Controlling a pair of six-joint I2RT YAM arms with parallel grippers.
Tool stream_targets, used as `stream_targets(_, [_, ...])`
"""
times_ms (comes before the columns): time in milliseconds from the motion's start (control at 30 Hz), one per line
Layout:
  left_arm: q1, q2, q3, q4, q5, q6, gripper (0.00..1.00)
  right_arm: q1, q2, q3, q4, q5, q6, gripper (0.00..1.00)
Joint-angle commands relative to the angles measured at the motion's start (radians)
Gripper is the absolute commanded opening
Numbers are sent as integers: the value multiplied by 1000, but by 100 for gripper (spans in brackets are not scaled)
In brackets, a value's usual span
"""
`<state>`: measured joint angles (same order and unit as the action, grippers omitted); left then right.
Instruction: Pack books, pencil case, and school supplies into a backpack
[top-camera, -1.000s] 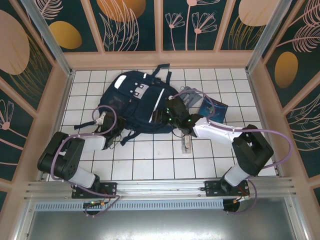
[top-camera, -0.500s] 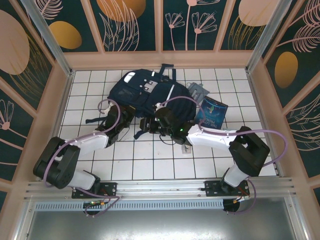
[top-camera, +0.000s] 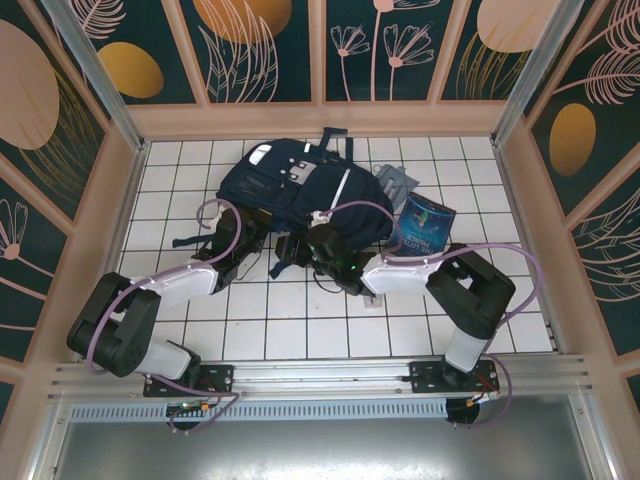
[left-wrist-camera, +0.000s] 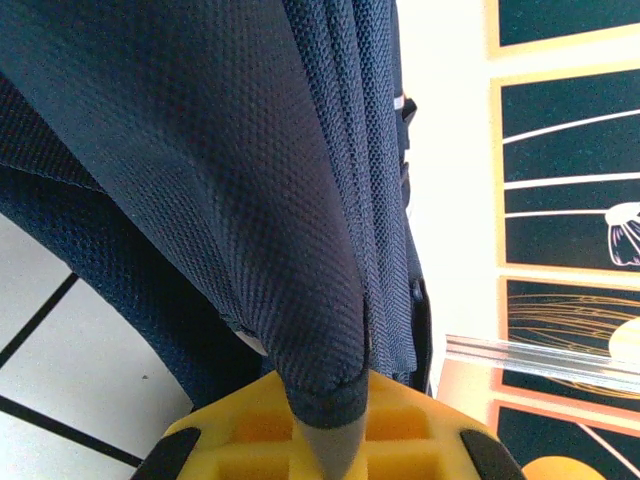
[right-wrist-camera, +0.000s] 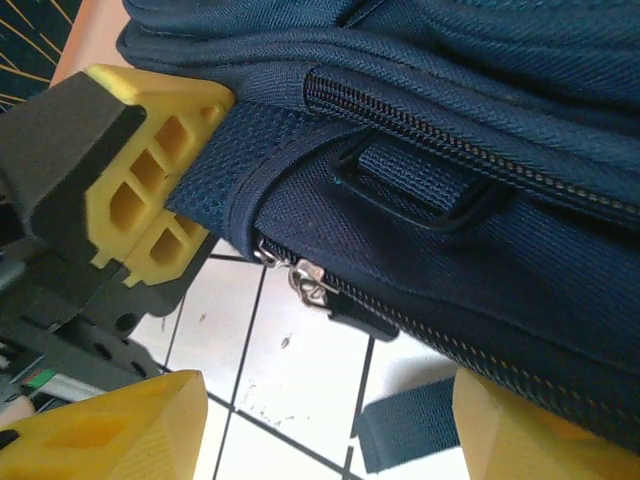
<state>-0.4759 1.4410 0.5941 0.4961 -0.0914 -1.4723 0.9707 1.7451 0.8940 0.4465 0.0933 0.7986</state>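
Two grippers sat at the near edge of the large navy fabric backpack (top-camera: 300, 185) on the white tiled tabletop (top-camera: 300, 325): the left gripper (top-camera: 250, 235) pinched its fabric, and the right gripper (top-camera: 300, 250) gaped wide by the zipper.

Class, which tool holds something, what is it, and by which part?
The left tool pinches the backpack by a fold of its fabric; the right tool stands open near a zipper pull.
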Motion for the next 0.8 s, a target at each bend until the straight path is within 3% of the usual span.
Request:
stream_targets(0, [-19,-32,26,127,1,-52,0,2,51,9,132,86,8,67])
stream_targets(233, [-26,-71,-2,117,-11,-72,0,-3,124,29,277,134,-7,66])
stream_targets(333, [-26,-76,-13,117,-14,-80,0,-6,133,46,283,134,-20,60])
stream_targets(633, [-27,-65,-15,125,-16,-85,0,-15,109,2,301,114,-53,25])
stream_targets(767, [-27,-60,-14,119,-21,-81,0,-15,77,-23,289,109,-101,0])
